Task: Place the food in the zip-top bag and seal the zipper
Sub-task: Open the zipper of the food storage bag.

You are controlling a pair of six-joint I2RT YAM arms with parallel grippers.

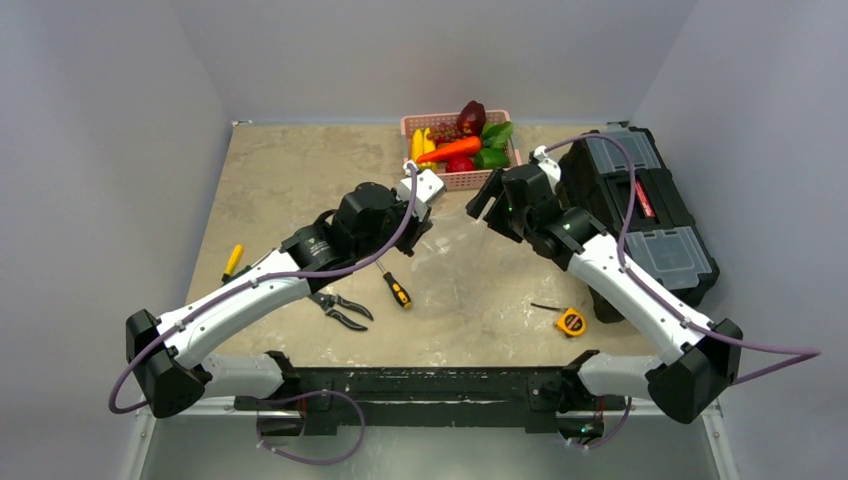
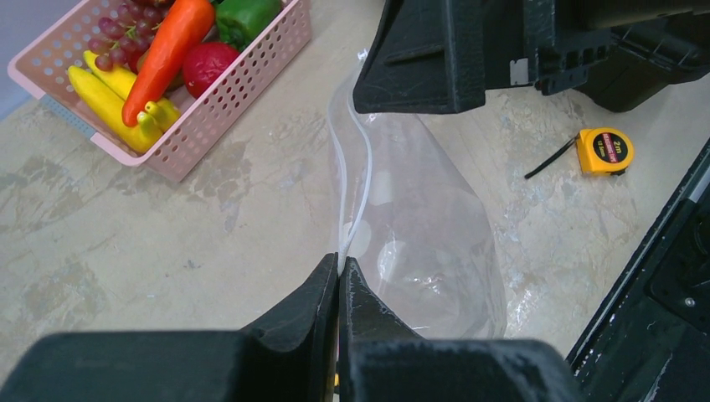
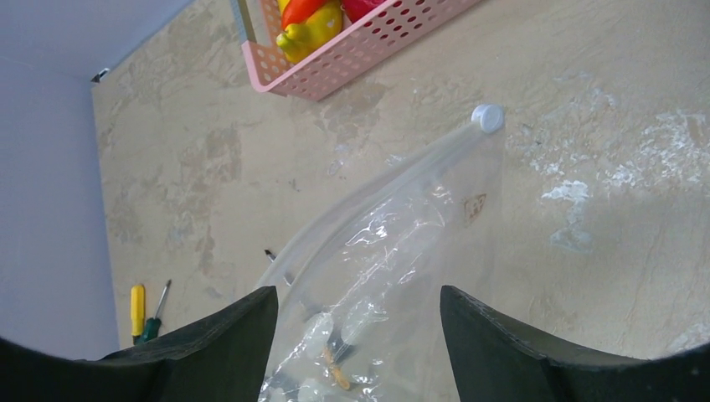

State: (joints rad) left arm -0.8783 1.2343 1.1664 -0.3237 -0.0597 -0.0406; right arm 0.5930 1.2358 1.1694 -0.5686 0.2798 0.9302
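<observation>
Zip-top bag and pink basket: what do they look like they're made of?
The zip-top bag looks like thin clear plastic film with a glossy finish: the table shows through it and its creases catch the light. The pink basket looks like rigid moulded plastic, fairly matte, with even rows of holes in its wall.

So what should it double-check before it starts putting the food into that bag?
1. That the left gripper is clamped on the zip-top bag edge: ok.
2. That the right gripper holds the bag: not ok, its fingers are spread wide around it.
3. That the bag mouth is open enough: cannot tell.
4. That the food sits in the pink basket, near both grippers: ok.
5. That the tape measure lies apart from the bag: ok.
</observation>
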